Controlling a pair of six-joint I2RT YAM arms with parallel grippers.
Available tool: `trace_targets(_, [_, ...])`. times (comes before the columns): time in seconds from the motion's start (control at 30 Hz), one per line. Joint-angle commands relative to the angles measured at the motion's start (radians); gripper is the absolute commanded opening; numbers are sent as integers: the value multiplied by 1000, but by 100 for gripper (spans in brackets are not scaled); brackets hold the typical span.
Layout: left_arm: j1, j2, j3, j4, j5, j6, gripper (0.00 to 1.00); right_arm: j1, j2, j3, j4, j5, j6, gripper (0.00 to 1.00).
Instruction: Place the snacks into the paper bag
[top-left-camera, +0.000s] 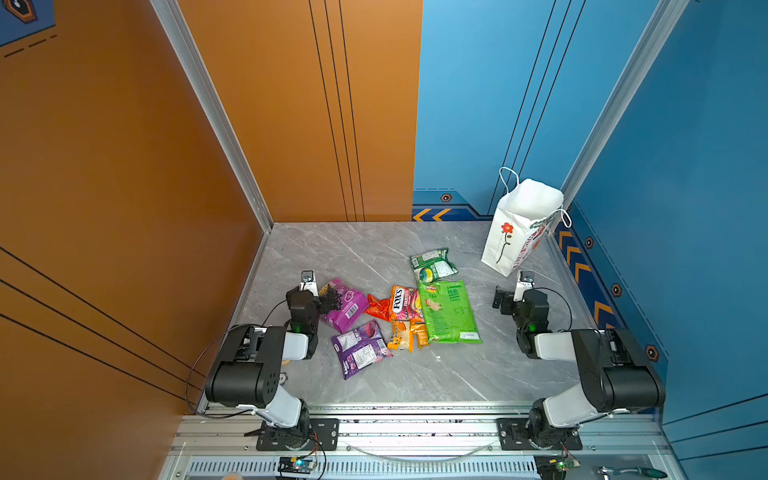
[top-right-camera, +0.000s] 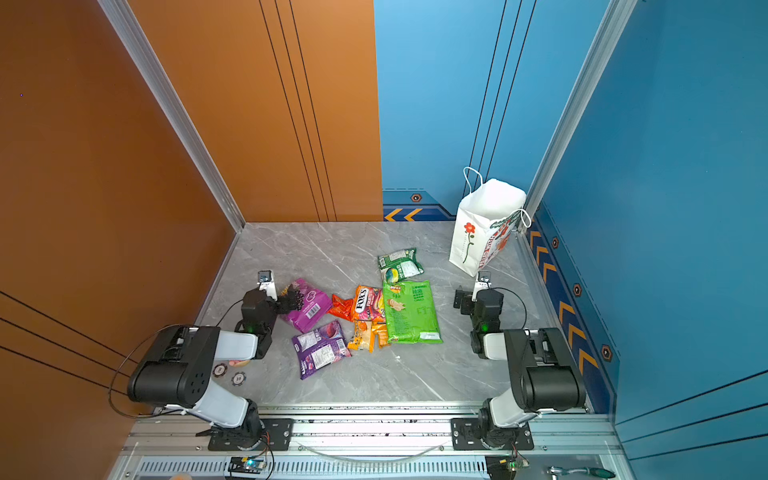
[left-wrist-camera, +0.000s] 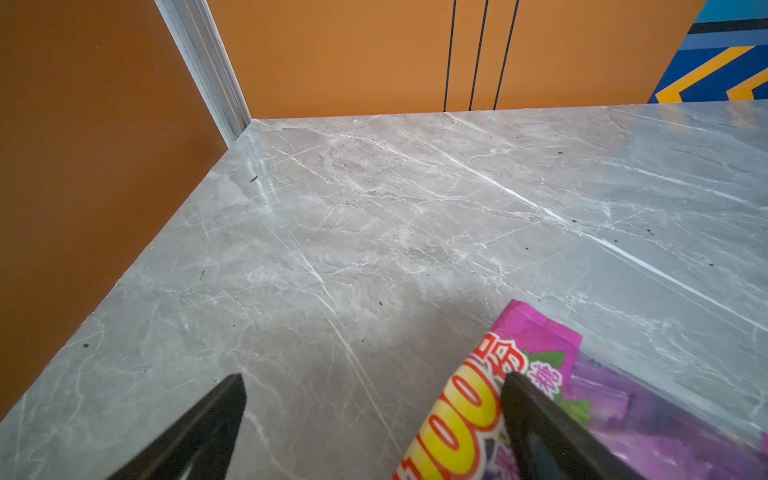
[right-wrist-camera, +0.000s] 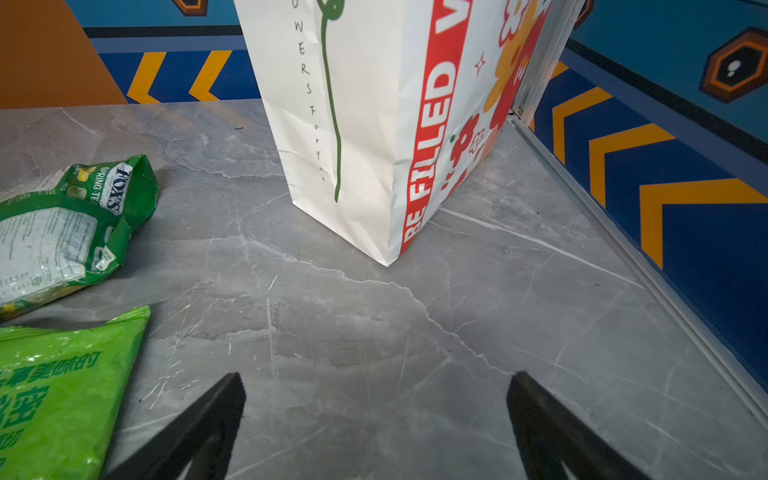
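The paper bag (top-left-camera: 517, 208) stands upright, mouth open, in the far right corner of the grey marble table (top-left-camera: 332, 249). Its flower face is turned toward the middle and its red-lettered side toward the right arm. All the snacks lie flat on the table outside the bag. Nearest the bag, but clear of it, is the small green packet (top-left-camera: 433, 264), with the large green packet (top-left-camera: 449, 311) just beside it on the side toward the arms' bases. Farther from the bag, the FOX'S packet (top-left-camera: 403, 303) lies against the large green packet's long edge, and the red-orange packet (top-left-camera: 378, 307) sits partly under its far side. The small orange-yellow packets (top-left-camera: 407, 334) are bunched at the FOX'S packet's near end, touching the large green one. Farthest from the bag are the magenta packet (top-left-camera: 347, 309) and, nearer the arms' bases, the darker purple packet (top-left-camera: 360, 349). The right gripper (right-wrist-camera: 376, 374) hovers close to the bag's nearest bottom corner, spread wide and carrying nothing, with bare table between its fingers. The left gripper (left-wrist-camera: 374, 376), well apart from the bag, is likewise spread wide at the magenta packet's end. One finger (left-wrist-camera: 540, 415) lies over the printed plastic and the other over bare marble. It seems to hover, though whether that finger touches the packet cannot be told from this angle.
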Motion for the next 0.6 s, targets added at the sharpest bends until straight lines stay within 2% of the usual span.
trace_targets(0.0, [6, 5, 13, -26, 14, -6, 98, 1, -1, 20, -1, 5, 4, 100])
trace_targets(0.57, [18, 0, 10, -26, 42, -11, 98, -1, -1, 20, -1, 2, 6, 100])
